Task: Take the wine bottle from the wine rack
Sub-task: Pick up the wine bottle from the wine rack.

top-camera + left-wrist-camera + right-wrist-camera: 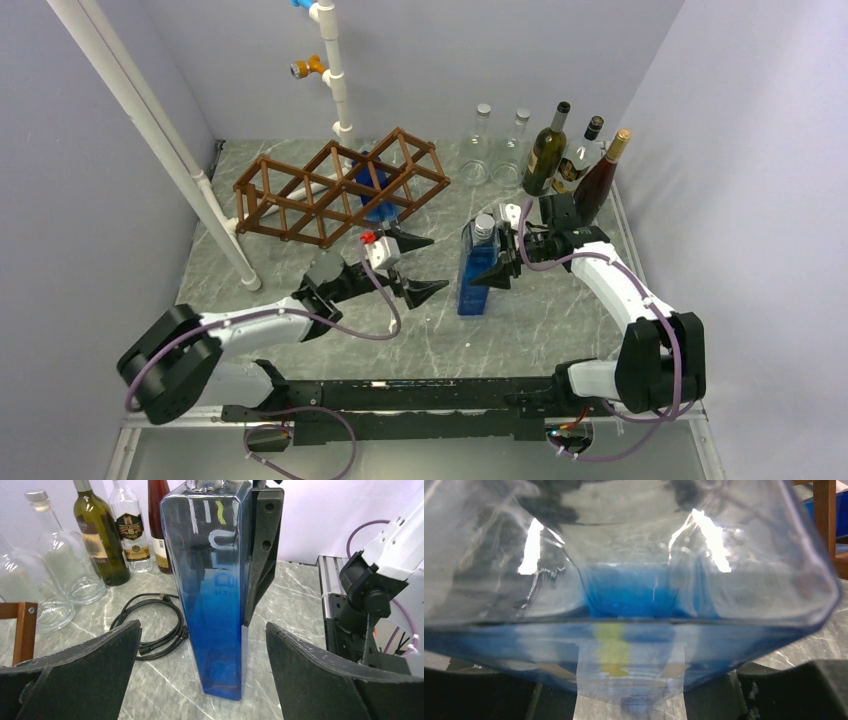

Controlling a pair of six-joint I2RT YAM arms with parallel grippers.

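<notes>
Wide apart, my left end effector (437,263) faces the blue wine bottle (477,288), upright on the bench (560,320), clamped in my right end effector (492,264), near the wine rack (338,190).

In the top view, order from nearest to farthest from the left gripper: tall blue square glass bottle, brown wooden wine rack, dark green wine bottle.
1. Tall blue square glass bottle, just right of the left gripper.
2. Brown wooden wine rack, behind-left.
3. Dark green wine bottle, back right.
</notes>
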